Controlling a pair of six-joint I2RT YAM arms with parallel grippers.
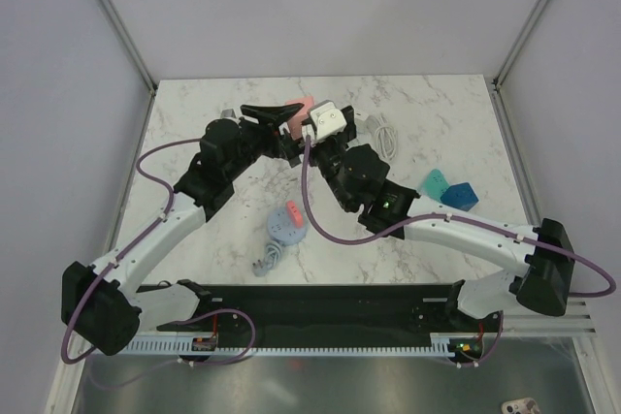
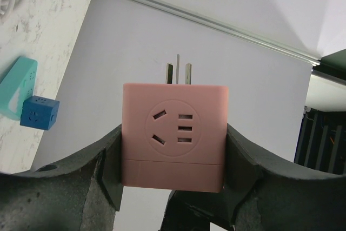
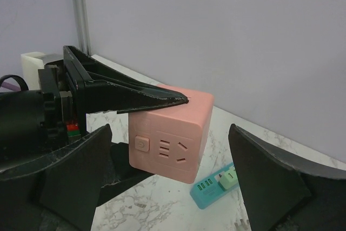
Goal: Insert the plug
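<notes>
Marble surface [image 1: 437,113], walled enclosure. Both arms reach in from the near edge and meet at the far middle.

Left arm [image 1: 184,210] angles in from the left, right arm [image 1: 466,232] from the right. The wrists are close together.

Left pincer [image 2: 173,160]: clamped on the pink cube plug [image 2: 173,133], one dark finger pressed to each side face. The cube is held up off the surface at the far middle, with a socket face toward the left wrist camera. The right wrist view shows another face with a small button and more slots.

Right pincer [image 3: 168,131]: fingers spread wide with the pink cube between them. They are not touching it.

White housing on the right wrist: just right of the pink cube in the top view. Cannot tell whether they touch. A coil of white cord [image 1: 383,133] lies near it on the right.

Round blue-grey socket hub [image 1: 287,226]: on the surface between the arms, nearer the bases, with a grey cord [image 1: 267,259] trailing toward the near edge.

Teal block [image 1: 434,181] and blue block [image 1: 460,197]: side by side on the right, well apart from the pink cube.

Flat teal strip with pale green ports [image 3: 216,185]: lies on the marble below the pink cube in the right wrist view.

Metal prongs [image 2: 187,73]: project from the pink cube's far face, pointing away from the left wrist and bare in the air.
</notes>
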